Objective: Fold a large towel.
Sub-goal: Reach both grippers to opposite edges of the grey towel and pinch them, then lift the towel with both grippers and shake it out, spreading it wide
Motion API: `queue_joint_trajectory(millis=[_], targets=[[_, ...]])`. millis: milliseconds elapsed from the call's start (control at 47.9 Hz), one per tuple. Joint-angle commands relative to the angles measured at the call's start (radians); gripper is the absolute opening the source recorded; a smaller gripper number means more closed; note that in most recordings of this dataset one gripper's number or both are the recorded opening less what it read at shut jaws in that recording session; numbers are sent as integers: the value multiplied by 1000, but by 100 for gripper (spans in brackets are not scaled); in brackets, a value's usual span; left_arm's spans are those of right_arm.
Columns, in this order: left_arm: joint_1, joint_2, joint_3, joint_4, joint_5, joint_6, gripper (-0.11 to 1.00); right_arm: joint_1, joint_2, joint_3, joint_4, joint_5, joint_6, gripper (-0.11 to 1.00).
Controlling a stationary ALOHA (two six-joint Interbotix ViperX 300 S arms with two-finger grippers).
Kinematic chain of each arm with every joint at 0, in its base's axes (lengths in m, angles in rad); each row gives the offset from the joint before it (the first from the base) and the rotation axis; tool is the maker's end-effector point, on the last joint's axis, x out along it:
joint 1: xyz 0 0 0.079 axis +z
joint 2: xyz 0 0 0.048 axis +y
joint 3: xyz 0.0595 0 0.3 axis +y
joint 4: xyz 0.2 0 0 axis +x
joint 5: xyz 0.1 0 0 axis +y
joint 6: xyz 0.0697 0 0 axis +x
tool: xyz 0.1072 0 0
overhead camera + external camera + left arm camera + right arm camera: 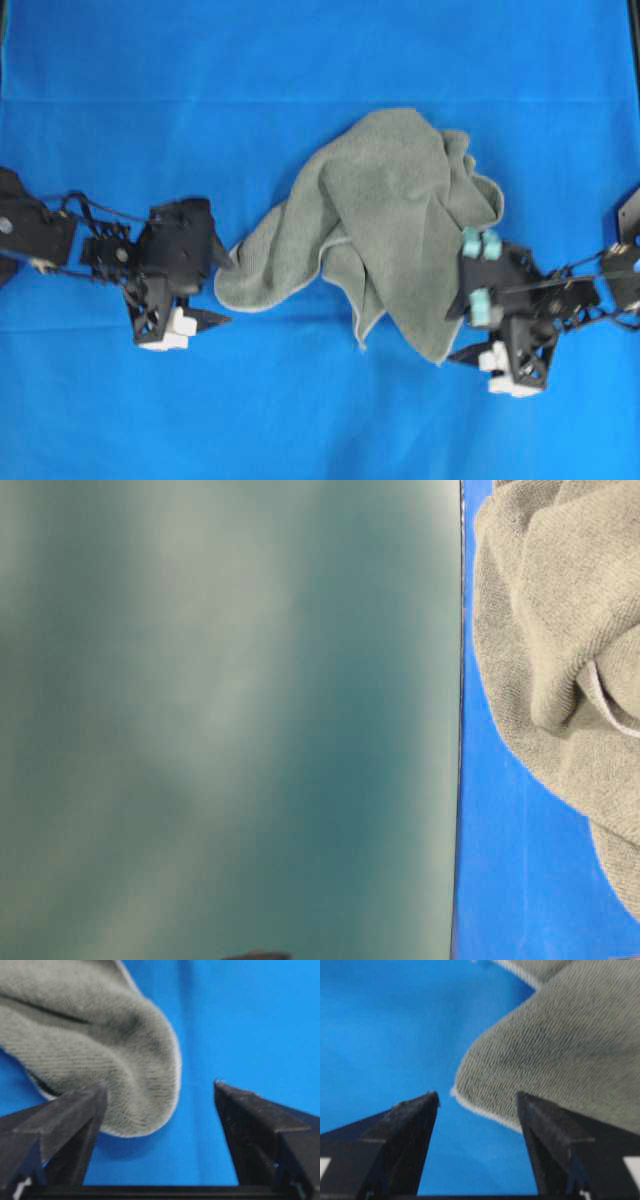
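The grey-green towel lies crumpled in a heap on the blue sheet, with folds lapping over each other and a pale hem showing. My left gripper stands open at the heap's left edge. In the left wrist view the left gripper has a rounded fold of the towel just ahead of its left finger, and nothing is gripped. My right gripper stands open at the heap's lower right. In the right wrist view the right gripper faces a hemmed corner of the towel, ungripped.
The blue sheet covers the whole table around the heap. In the table-level view a blurred teal-grey surface fills the left two thirds, and the towel shows at the right.
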Motion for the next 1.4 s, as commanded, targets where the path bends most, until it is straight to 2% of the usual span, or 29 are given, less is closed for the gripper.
queue_joint_trajectory(millis=[0, 209, 480, 543, 585, 689, 731, 793, 919, 1044, 1232, 1253, 1378], targets=[[2, 28, -34, -3, -5, -2, 80, 3, 46, -34, 2, -5, 9, 66], [3, 114, -77, 2, 72, -2, 80, 3, 140, -81, 2, -3, 28, 66], [35, 138, -89, 3, 107, 6, 76, -14, 212, -110, 0, 0, 32, 62], [37, 137, -97, 5, 133, 8, 67, -18, 209, -110, 0, 8, 32, 54], [38, 135, -101, 5, 156, 9, 56, -21, 209, -112, 0, 18, 32, 42], [40, 110, -124, 5, 215, 8, 24, -25, 199, -121, 0, 41, 32, 12], [38, 91, -133, 5, 232, 8, 13, -23, 186, -127, 0, 49, 32, 3], [40, 52, -144, 5, 255, 9, 3, -23, 150, -135, 0, 63, 31, 3], [48, -75, -170, 9, 327, 12, 4, -18, 9, -146, -17, 106, 21, 3], [74, -222, -199, 12, 408, 14, 4, -17, -156, -150, -78, 163, 20, 3], [150, -457, -218, 12, 439, 41, 4, -40, -448, -167, -264, 236, 31, 3], [160, -483, -219, 12, 439, 43, 4, -51, -491, -172, -291, 249, 31, 3], [242, -635, -242, 12, 440, 58, 4, -133, -644, -204, -383, 308, 32, 3]])
